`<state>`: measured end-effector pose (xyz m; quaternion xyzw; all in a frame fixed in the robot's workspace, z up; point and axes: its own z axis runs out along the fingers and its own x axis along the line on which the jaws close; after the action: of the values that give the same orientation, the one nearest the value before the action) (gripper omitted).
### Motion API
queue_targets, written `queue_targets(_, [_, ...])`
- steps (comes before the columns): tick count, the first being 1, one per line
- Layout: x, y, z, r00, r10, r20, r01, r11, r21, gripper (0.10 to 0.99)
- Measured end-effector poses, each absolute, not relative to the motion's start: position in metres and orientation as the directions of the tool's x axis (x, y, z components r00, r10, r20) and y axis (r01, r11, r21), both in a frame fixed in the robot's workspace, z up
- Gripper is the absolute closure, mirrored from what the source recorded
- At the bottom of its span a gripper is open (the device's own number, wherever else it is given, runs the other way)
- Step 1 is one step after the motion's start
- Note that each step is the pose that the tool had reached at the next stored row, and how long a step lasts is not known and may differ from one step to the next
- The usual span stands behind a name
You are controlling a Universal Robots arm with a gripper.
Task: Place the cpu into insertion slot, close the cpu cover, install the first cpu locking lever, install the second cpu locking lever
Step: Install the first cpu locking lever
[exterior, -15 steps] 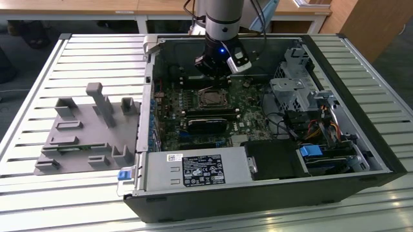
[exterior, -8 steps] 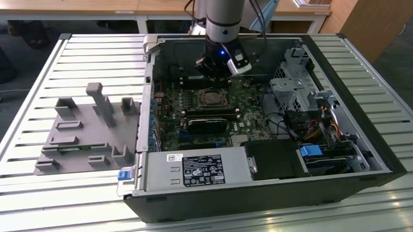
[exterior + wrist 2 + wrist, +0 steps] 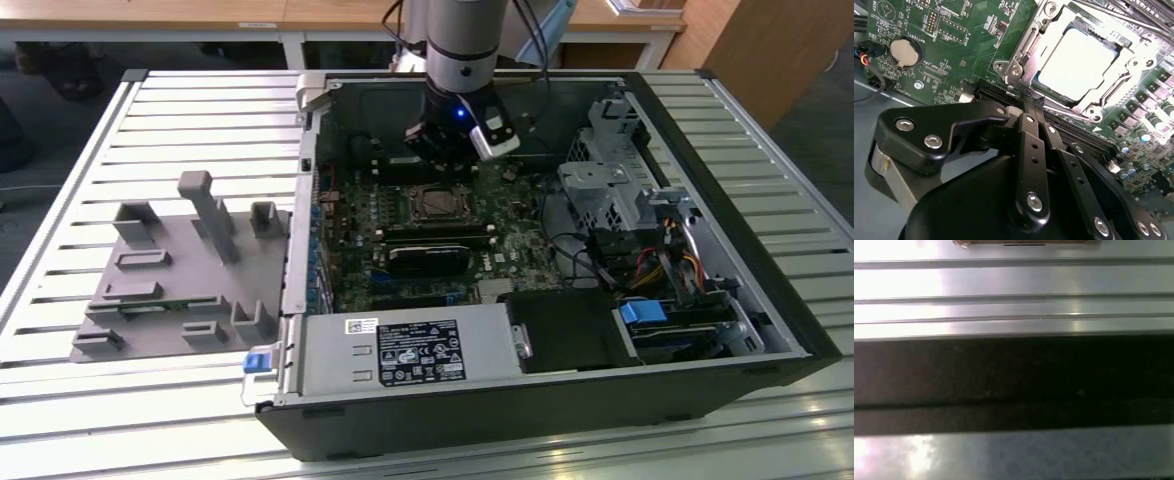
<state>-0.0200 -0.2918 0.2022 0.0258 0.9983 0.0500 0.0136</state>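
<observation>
Fingers [image 3: 1030, 107] pressed together, tips meeting with nothing between them, poised at the socket's edge. Just beyond the tips, the chip [image 3: 1076, 62] lies seated in the socket [image 3: 1019, 62], the cover frame [image 3: 1119, 82] lying around it on the green board [image 3: 959, 45]. The open computer case [image 3: 747, 300] rests on the slatted bench [image 3: 160, 110].

Looks like a robotics lab or test workshop. An opened computer case [image 3: 561, 250] with green motherboard [image 3: 954, 45] exposed, laid flat on a slatted aluminium worktable [image 3: 174, 110], beside a grey moulded parts fixture [image 3: 174, 270] and under a robot arm [image 3: 461, 60]. Behind, wooden desks [image 3: 200, 15] on white legs over a grey floor.
</observation>
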Motion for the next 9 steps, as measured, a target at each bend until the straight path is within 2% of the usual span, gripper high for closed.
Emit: queue_targets(9, [-0.0193,-0.2917,0.2011,-0.998,0.053,-0.025,0.050,0.994,0.099,0.980])
